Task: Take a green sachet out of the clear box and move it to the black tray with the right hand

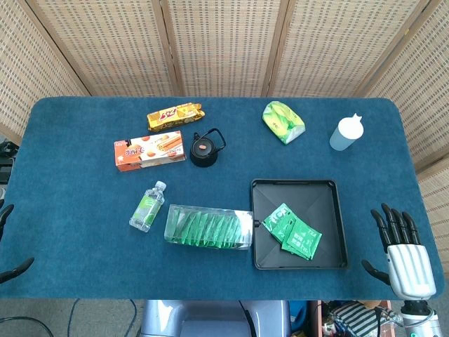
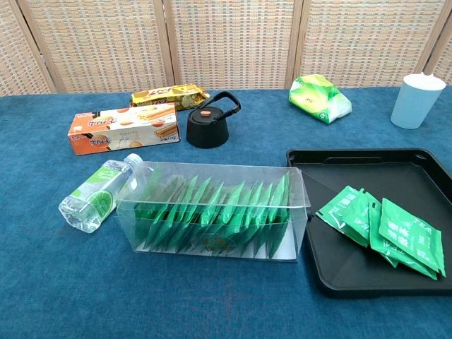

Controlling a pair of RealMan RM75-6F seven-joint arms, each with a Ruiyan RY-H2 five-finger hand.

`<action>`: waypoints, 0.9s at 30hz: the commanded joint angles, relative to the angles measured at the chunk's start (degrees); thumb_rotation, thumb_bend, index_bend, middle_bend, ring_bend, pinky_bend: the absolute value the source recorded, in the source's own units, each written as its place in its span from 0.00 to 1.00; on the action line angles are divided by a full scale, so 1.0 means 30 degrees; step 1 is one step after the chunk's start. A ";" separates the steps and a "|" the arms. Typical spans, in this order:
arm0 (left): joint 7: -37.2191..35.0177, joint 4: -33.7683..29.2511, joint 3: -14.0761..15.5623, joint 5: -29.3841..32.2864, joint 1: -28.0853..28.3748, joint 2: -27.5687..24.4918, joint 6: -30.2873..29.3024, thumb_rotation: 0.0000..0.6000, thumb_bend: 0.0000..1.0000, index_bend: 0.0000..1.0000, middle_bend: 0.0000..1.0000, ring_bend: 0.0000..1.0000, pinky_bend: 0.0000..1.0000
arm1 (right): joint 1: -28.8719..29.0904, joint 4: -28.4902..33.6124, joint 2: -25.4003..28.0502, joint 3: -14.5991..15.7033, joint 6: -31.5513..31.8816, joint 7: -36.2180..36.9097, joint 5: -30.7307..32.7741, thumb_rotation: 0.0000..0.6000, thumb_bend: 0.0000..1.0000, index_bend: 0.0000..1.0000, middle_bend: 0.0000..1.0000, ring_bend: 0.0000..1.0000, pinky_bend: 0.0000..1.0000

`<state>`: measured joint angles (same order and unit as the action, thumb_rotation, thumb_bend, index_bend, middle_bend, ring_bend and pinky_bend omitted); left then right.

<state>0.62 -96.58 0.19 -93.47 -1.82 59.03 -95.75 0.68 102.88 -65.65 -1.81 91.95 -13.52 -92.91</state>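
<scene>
Raised at the bench's near right edge, the right hand, fingers apart and empty, is right of the clear plastic box of upright green sachets, beyond the black tray.

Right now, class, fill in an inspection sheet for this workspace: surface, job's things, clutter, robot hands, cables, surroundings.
Surface: blue cloth table.
Job's things: clear box holds a row of upright green sachets; black tray right of it holds a few loose sachets.
Clutter: water bottle lying on its side left of the box; orange carton; yellow snack pack; black kettle; green bag; pale blue cup.
Robot hands: right robot hand open at the table's right edge, holding nothing; left robot hand only partly in frame at the left edge, state unclear.
Cables: some below the table's near edge.
Surroundings: wicker screens behind.
</scene>
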 commanded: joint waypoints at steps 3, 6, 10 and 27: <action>-0.0032 0.0023 -0.0030 -0.0114 -0.0009 -0.0008 -0.0088 1.00 0.13 0.00 0.00 0.00 0.00 | 0.0110 -0.0119 -0.0001 0.0034 -0.0249 0.0108 -0.0091 1.00 0.00 0.00 0.00 0.00 0.00; -0.0049 0.0137 -0.0092 -0.0229 -0.0025 0.0086 -0.0253 1.00 0.13 0.00 0.00 0.00 0.00 | 0.0175 0.0015 0.0026 -0.0007 -0.0262 0.0072 -0.0252 1.00 0.00 0.00 0.00 0.00 0.00; -0.0124 0.0234 -0.0216 -0.0193 0.0061 0.0183 -0.0221 1.00 0.13 0.00 0.00 0.00 0.00 | 0.0701 0.0351 0.0103 -0.0175 -0.0716 0.0735 -0.0688 1.00 0.00 0.00 0.00 0.00 0.00; 0.0722 0.0581 -0.0960 0.1605 0.0866 0.0775 0.1446 1.00 0.13 0.00 0.00 0.00 0.00 | 0.9374 0.2708 0.1052 -0.2853 -1.1499 0.6546 0.0461 1.00 0.00 0.04 0.00 0.00 0.00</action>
<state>2.64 -94.90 -2.52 -88.92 0.62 61.25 -91.65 25.06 111.04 -61.09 -8.18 61.51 6.06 -93.52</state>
